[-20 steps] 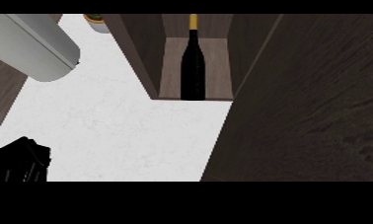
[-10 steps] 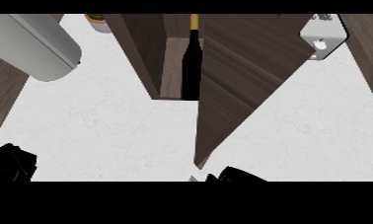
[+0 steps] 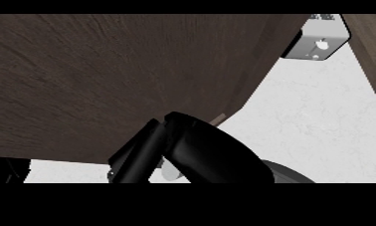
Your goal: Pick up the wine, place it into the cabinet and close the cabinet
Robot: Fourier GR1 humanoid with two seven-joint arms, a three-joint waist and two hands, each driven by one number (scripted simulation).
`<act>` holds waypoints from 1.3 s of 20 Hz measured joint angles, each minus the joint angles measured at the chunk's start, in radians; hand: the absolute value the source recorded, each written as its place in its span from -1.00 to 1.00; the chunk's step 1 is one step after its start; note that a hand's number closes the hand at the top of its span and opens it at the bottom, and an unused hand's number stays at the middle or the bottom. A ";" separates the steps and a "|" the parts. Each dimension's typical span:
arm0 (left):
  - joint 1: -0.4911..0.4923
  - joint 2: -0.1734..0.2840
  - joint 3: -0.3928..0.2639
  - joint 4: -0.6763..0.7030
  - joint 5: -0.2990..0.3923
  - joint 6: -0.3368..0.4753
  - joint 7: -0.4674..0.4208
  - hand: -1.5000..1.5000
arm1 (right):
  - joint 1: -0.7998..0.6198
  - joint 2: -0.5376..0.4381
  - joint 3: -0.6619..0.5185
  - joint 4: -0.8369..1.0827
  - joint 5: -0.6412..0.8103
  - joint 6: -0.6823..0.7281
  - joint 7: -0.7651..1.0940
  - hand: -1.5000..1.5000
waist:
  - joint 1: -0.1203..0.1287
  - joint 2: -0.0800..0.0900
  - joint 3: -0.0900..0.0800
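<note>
Pressing on the cabinet door [image 3: 132,80] from below with right hand [image 3: 183,153], fingers bent, to swing it closed. Wine hidden behind that door; left hand [image 3: 11,170] barely showing at its lower left, fingers impossible to judge

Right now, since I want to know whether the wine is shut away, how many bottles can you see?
0. The dark wooden cabinet door fills most of the view, with a black hand against its lower edge; a bottle may be hidden behind it.

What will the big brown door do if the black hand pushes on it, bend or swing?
The cabinet door will probably swing rather than bend: it looks like a flat, stiff wooden panel. It likely turns on its hinge, as cabinet doors usually do. The right hand is against its lower edge, so it should move as one piece.
</note>
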 measured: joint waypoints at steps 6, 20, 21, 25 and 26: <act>0.008 -0.027 0.025 -0.004 -0.015 -0.026 0.017 1.00 | -0.119 0.005 -0.041 0.211 -0.077 -0.035 -0.123 1.00 | 0.001 0.001 0.000; -0.020 -0.089 0.063 0.018 -0.062 -0.081 0.065 1.00 | -0.191 -0.001 -0.167 0.555 -0.149 0.072 -0.277 1.00 | -0.004 -0.010 0.002; -0.032 -0.086 0.067 0.016 -0.057 -0.078 0.080 1.00 | -0.199 0.000 -0.177 0.578 -0.147 0.090 -0.287 1.00 | -0.004 -0.012 0.002; -0.034 -0.098 0.074 0.014 -0.064 -0.084 0.084 1.00 | -0.204 0.004 -0.204 0.641 -0.129 0.153 -0.359 1.00 | 0.002 -0.023 -0.001; -0.040 -0.101 0.075 0.012 -0.069 -0.078 0.087 1.00 | -0.206 0.004 -0.209 0.656 -0.125 0.168 -0.376 1.00 | 0.003 -0.025 -0.002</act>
